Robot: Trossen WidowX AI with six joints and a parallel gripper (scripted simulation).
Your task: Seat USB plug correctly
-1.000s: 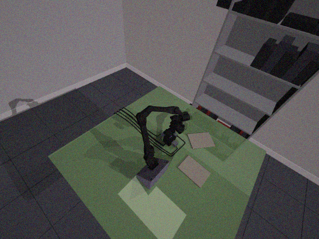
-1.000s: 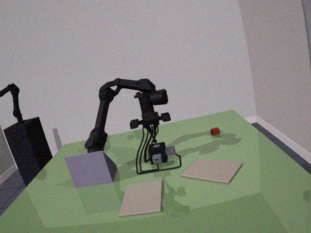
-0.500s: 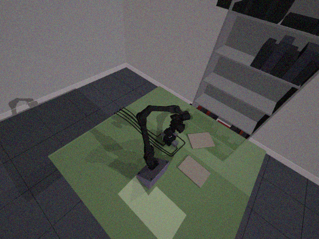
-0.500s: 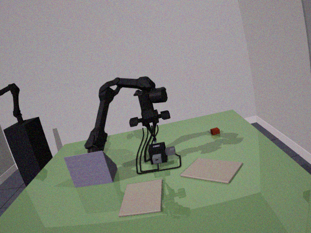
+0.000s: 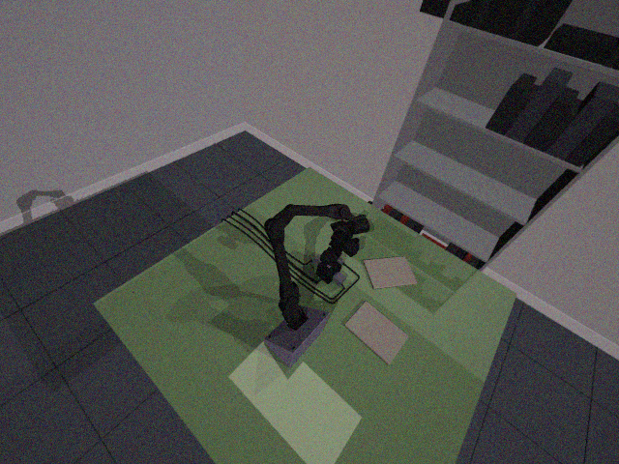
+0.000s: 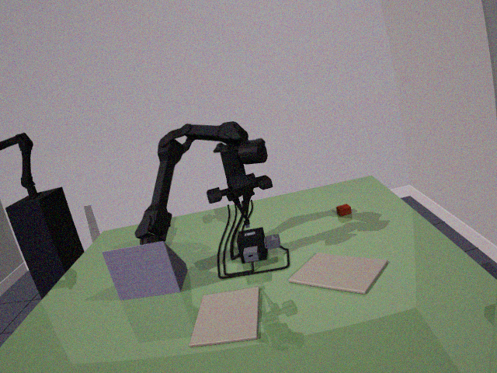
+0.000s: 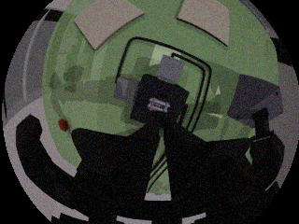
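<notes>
The black power cube stands on the green table, with a grey block on its front face and another on its right face in the exterior view. A pale marking or opening shows on its top. My gripper points down over the cube's top, its fingers nearly together, shut on the small dark USB plug. The fingers mostly hide the plug in the wrist view. How deep it sits in the socket, and which way round, I cannot tell. In the top view the arm hides the fingertips.
Black cables loop around the cube. Two flat tan boards lie nearby. A purple-grey block stands near the arm's base. A small red block lies farther back.
</notes>
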